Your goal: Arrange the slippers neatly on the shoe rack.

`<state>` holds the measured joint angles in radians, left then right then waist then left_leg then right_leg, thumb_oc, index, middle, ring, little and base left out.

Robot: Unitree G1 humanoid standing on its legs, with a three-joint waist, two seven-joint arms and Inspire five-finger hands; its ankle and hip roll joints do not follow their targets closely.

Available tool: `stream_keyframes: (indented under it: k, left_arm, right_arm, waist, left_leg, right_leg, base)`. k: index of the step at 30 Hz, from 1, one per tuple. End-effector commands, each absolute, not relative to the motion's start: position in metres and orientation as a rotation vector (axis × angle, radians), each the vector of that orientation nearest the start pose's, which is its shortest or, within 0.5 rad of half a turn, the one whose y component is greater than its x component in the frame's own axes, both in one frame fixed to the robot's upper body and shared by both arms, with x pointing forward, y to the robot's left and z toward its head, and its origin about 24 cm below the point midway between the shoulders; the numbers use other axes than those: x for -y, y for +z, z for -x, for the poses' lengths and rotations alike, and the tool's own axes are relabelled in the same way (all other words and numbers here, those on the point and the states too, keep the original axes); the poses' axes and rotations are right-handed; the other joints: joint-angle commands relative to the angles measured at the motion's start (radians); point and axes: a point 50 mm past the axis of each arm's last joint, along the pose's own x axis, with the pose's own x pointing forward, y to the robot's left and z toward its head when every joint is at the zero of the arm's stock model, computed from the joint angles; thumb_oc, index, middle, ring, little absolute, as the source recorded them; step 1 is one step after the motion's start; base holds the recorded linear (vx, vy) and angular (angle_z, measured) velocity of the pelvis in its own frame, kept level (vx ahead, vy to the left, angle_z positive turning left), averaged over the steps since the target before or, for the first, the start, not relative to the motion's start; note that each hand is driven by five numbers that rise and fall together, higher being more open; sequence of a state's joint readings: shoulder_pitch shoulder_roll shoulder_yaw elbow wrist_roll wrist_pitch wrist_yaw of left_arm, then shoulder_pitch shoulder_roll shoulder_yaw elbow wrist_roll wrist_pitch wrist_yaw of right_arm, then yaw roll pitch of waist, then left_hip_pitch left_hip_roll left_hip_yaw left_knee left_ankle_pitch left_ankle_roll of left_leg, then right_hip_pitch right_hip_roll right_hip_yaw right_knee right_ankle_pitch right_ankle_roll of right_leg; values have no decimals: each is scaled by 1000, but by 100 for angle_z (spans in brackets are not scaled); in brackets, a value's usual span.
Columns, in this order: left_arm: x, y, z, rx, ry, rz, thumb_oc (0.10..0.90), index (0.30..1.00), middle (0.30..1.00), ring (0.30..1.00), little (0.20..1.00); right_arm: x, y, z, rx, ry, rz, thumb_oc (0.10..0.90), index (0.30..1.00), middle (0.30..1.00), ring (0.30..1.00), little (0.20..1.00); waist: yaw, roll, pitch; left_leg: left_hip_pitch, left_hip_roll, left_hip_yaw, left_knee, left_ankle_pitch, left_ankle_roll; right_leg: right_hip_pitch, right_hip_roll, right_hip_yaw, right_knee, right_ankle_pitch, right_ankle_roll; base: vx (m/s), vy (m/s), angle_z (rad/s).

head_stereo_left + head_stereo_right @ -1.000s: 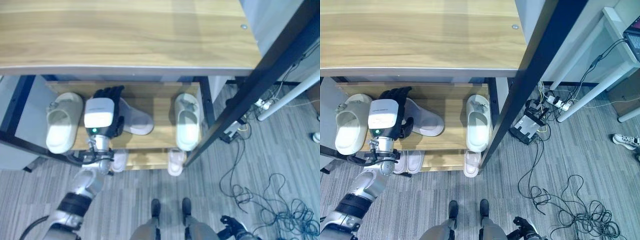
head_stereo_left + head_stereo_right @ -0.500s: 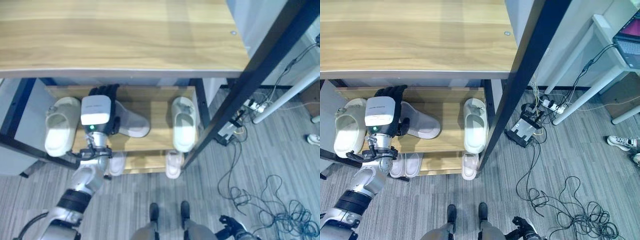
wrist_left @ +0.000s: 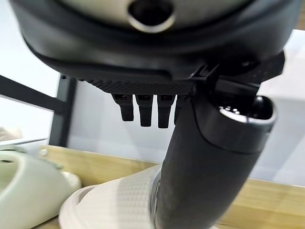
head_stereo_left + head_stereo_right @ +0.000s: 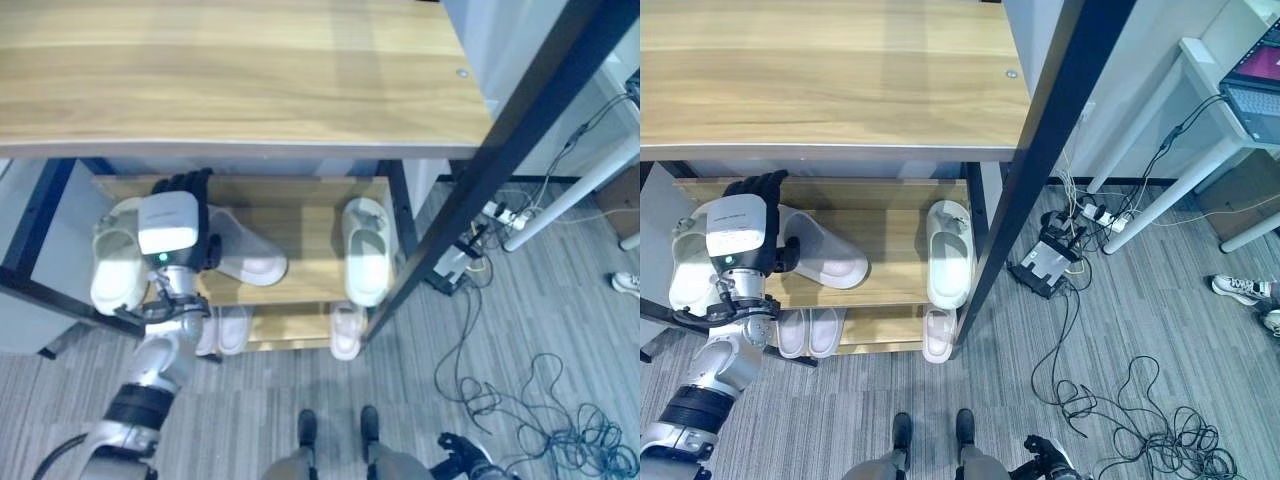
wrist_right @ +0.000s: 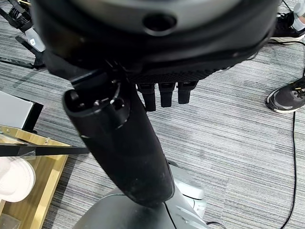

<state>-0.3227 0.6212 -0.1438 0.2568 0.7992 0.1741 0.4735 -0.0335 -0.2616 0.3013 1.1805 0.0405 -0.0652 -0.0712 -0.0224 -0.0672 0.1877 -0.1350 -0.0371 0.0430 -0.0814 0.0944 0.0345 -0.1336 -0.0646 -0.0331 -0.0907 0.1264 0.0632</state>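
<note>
At the bottom edge of the right eye view, right of centre, the right hand (image 4: 1048,462) shows as a small dark shape low over the grey floor (image 4: 1120,300); in its own wrist view its fingers (image 5: 160,93) hang straight and apart from the thumb, holding nothing. A person's dark shoe (image 5: 286,97) stands on the floor at the right edge of that wrist view.

Further in, at the lower left of the head views, the left hand (image 4: 178,225) reaches onto the middle shelf of the shoe rack (image 4: 310,220). It lies over the toe end of a white slipper (image 4: 247,255) that sits slanted, heel pointing toward the lower right. In the left wrist view the thumb (image 3: 200,171) comes down against the slipper's upper while the fingers (image 3: 145,109) stick out straight beyond it — relaxed, not curled round it.

Just left of the hand, on the same shelf, a cream slipper (image 4: 115,270) lies lengthwise; well apart at the shelf's right end lies another cream slipper (image 4: 365,250). On the lowest shelf, below these, a pair of pale slippers (image 4: 222,330) sits side by side at the left and a single pale slipper (image 4: 345,328) at the right.

Farthest and uppermost — the rack's broad wooden top board (image 4: 230,70) spans the upper part of the frame.
</note>
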Motion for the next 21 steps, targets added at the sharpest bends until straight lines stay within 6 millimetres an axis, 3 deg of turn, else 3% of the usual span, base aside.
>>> stream_keyframes:
  k: [1,16,18,21]
  left_arm:
    - [-275,174,-313,419,664,-1468,800,900,900,900,900]
    - [-279,163,-316,341,634,-1475,800,900,900,900,900]
    - [-279,158,-316,315,614,-1445,400,300,300,300,300]
    - [-281,152,-316,287,607,-1409,400,300,300,300,300]
  right_arm:
    - [239,-157,-92,-1153,37,441,800,900,900,900,900]
    - [238,-158,-90,-1162,53,444,800,900,900,900,900]
    - [238,-158,-88,-1171,53,442,800,900,900,900,900]
    - [238,-159,-85,-1184,56,441,800,900,900,900,900]
  waist:
    - [13,40,-59]
    - [10,40,-65]
    - [10,39,-66]
    - [8,39,-67]
  left_leg:
    - [68,24,-7,-6,-144,-33]
    - [78,23,-6,-6,-149,-32]
    - [78,24,-5,-6,-149,-32]
    - [80,23,-4,-6,-150,-31]
  right_leg:
    - [79,6,-28,9,-139,57]
    - [88,5,-27,6,-140,59]
    - [90,4,-28,6,-140,59]
    - [90,5,-26,6,-140,59]
  base:
    - [0,0,0]
    - [0,0,0]
    - [0,0,0]
    - [0,0,0]
